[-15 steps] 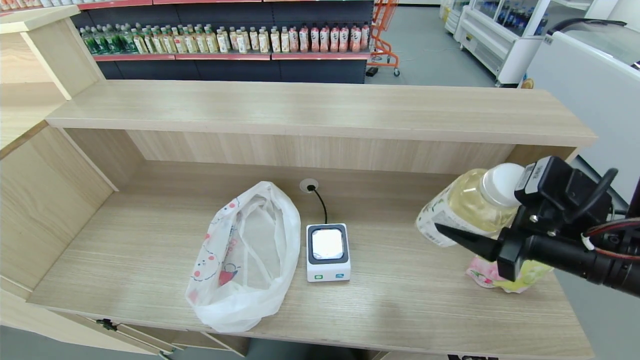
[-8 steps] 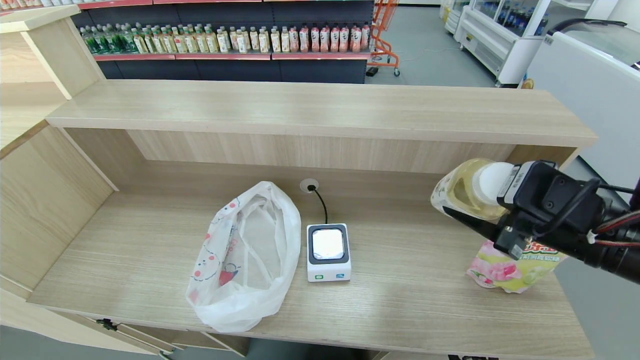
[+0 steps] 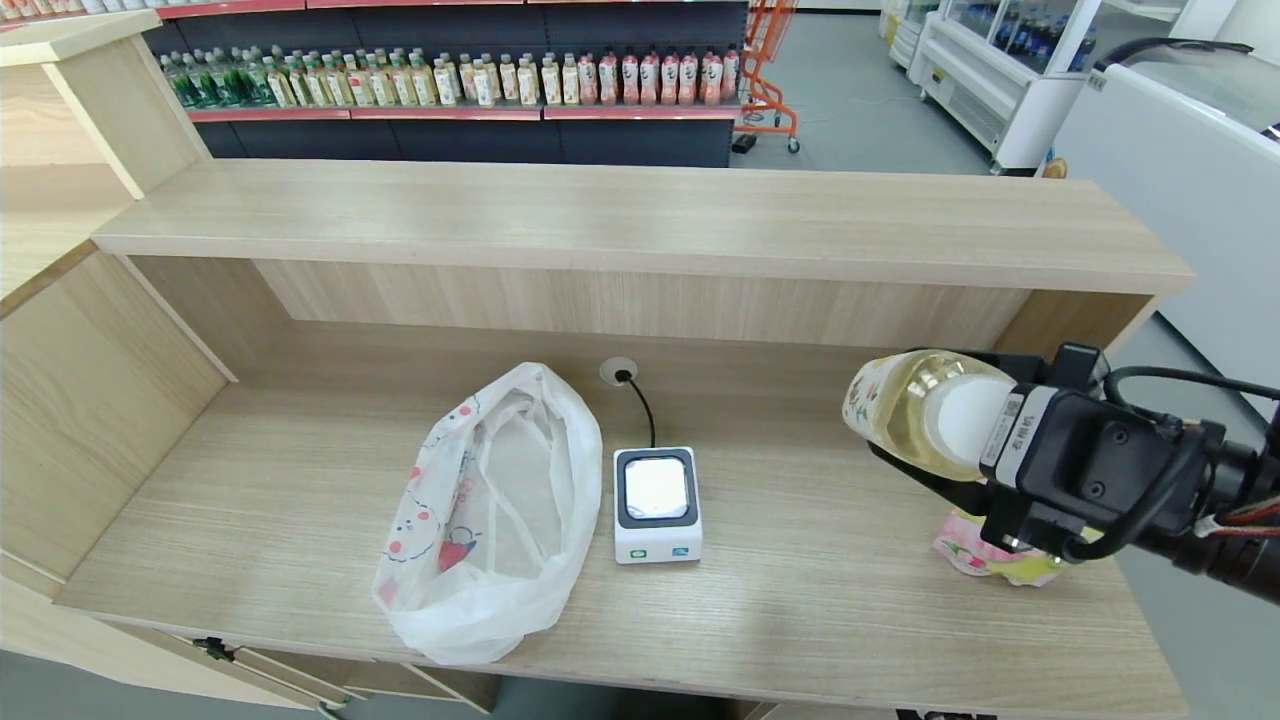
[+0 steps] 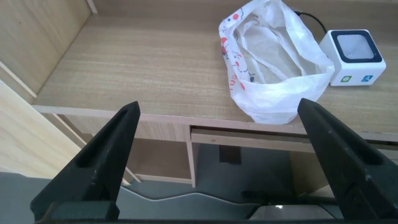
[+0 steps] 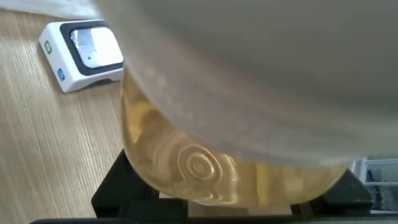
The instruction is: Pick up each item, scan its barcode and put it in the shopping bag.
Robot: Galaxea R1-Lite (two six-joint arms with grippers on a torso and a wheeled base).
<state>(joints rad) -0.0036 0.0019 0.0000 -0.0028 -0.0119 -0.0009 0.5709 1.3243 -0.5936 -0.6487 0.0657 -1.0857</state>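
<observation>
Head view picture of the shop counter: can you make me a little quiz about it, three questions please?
1. True or false: the right gripper holds the bottle up above the counter.
2. What stands right beside the shopping bag? A) scanner B) banana C) cup
3. Fill in: the left gripper is ___ (open or shut).
Key: 1 true; 2 A; 3 open.

Bag left of scanner on counter; bottle aloft right, over pouch.
</observation>
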